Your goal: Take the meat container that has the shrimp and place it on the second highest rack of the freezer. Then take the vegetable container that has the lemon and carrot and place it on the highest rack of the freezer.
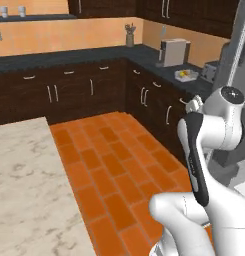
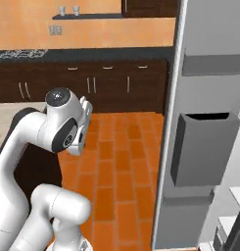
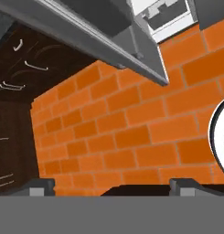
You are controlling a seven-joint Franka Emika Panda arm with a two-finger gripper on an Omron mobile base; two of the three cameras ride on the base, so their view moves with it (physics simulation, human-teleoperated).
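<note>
Left base view: arm (image 1: 209,150) folded up at lower right, wrist near the freezer's (image 1: 239,60) grey side at the right edge. Dark surface (image 1: 94,55) runs along the far wall and turns down the right side. On its right run sits a tray (image 1: 186,75) with something yellow in it, looks like the lemon (image 1: 182,74); too small to make out a carrot. Just left of the tray a boxy grey appliance (image 1: 173,51), past it a utensil holder (image 1: 129,36) in the corner. Marble island (image 1: 29,190) near left, orange tile floor (image 1: 114,170) in between.

Right base view: freezer door (image 2: 204,122) swung open on the right, its inner side facing the camera, with a grey door bin (image 2: 204,147) on it. Arm at left, hand (image 2: 82,128) pointing down toward the floor. Dark lower cabinets (image 2: 92,86) along the far wall, small shelf (image 2: 87,16) with two cups above.

Hand view: looks down at the tile floor; tool (image 3: 112,186) fingertips (image 3: 40,186) sit wide apart at the bottom edge with nothing between them, so released. Grey edge of the freezer door crosses the top, a bit of white interior behind it. Dark cabinets with handles at left.
</note>
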